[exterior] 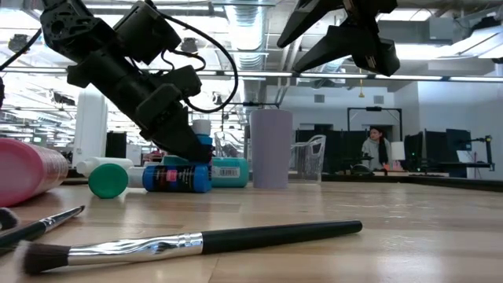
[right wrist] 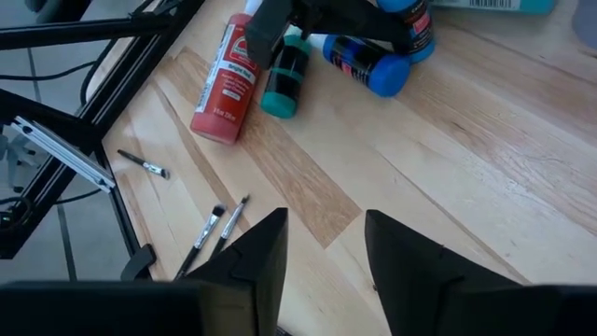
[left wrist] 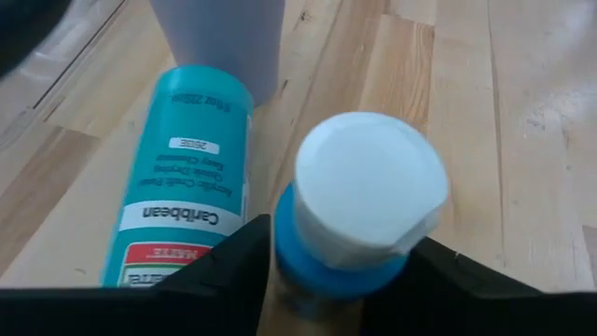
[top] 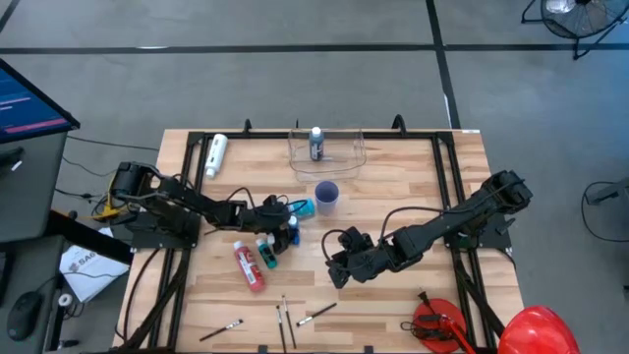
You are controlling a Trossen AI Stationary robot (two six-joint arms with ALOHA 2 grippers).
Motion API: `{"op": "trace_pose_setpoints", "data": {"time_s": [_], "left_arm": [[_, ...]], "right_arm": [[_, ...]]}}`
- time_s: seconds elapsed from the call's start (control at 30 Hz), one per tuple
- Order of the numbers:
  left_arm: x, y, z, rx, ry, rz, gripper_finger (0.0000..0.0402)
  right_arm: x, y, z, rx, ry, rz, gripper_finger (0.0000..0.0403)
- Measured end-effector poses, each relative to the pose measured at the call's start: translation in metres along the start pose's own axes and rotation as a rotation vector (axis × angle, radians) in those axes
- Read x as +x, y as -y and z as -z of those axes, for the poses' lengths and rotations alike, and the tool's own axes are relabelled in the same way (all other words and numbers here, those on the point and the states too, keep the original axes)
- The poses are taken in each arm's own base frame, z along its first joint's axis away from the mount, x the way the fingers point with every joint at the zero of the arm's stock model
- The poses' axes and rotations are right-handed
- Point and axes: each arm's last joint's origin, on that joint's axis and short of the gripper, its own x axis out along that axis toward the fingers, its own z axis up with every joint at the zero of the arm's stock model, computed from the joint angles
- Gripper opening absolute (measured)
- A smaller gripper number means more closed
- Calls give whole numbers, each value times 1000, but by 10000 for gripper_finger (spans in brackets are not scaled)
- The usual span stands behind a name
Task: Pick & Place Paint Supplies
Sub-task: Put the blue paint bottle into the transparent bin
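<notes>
1. Left gripper point(top: 292, 224) is sitting just left of and below the purple cup point(top: 327, 195); its fingers point(left wrist: 224, 266) are sitting on either side of a blue bottle point(left wrist: 359, 210) with a white cap, right at its neck. Can't tell whether they are clamping it yet.
2. Teal bottle point(left wrist: 182, 177) is lying on the wood surface point(top: 393, 305) just beside that blue bottle, its far end almost touching the cup.
3. A second blue bottle point(right wrist: 368, 61) is lying flat a bit farther from the cup, under the left arm.
4. Green-teal bottle point(right wrist: 283, 75) and red tube point(top: 249, 266) are lying farther out again, down-left of the cup, side by side, red one outermost.
5. White bottle point(top: 216, 154) is lying well to the cup's upper left, near the surface edge.
6. Clear tub point(top: 326, 147) is standing just above the cup, with one dark bottle point(top: 315, 144) upright inside it.
7. Brushes point(top: 285, 320) are lying scattered well below the cup, near the front edge; a big one point(exterior: 196, 240) is showing close up in the low view.
8. Right gripper point(top: 337, 264) is hovering below the cup, a little right, over bare wood; its fingers point(right wrist: 256, 257) are standing apart, holding nothing.
</notes>
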Motion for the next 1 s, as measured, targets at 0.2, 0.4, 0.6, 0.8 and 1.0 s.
{"op": "trace_pose_setpoints", "data": {"time_s": [0.2, 0.4, 0.6, 0.8, 1.0], "left_arm": [[-3, 1, -2, -3, -3, 57, 142], [-17, 4, -13, -9, 40, 100, 142], [-41, 2, -24, -10, 54, 125, 142], [-72, 7, -31, 2, 63, 241, 141], [-98, 16, -36, -75, 88, 396, 141]], "right_arm": [[1, -2, -3, 18, 17, -27, 137], [4, -9, -18, 62, 84, -117, 132], [7, -12, -38, 134, 163, -203, 132], [8, -15, -55, 188, 233, -283, 132], [7, -18, -68, 139, 307, -337, 129]]}}
